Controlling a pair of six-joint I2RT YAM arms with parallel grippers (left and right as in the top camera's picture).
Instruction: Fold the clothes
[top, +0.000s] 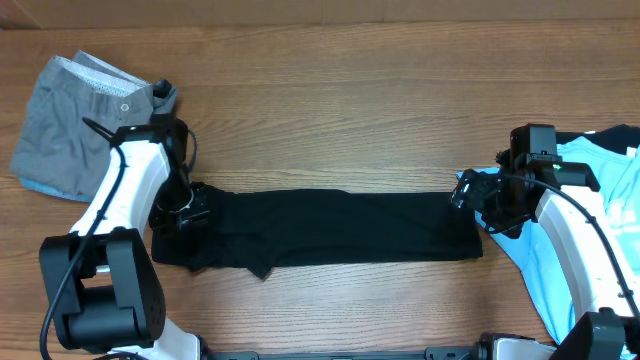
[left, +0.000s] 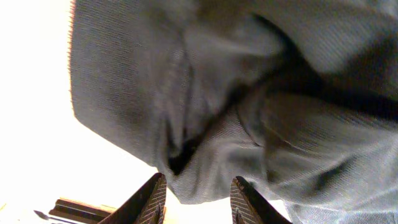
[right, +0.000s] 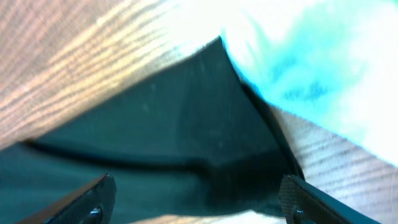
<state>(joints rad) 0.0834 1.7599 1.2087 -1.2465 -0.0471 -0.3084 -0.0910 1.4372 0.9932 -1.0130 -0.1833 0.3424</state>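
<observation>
Limp, light black fabric T-shirt (top: 330, 228) lies stretched between my grippers.
My left gripper (left: 199, 180) is half apart in bunched cloth, I cannot tell if gripping; right gripper (right: 198, 183) wide, empty, over the end corner: pinch there.

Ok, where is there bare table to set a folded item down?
Bare: the wide wood band beyond the black T-shirt, between the grey shorts and the light blue T-shirt; also a narrower strip on its near side. Crowded: its two ends, with the left hand and right hand.
</observation>
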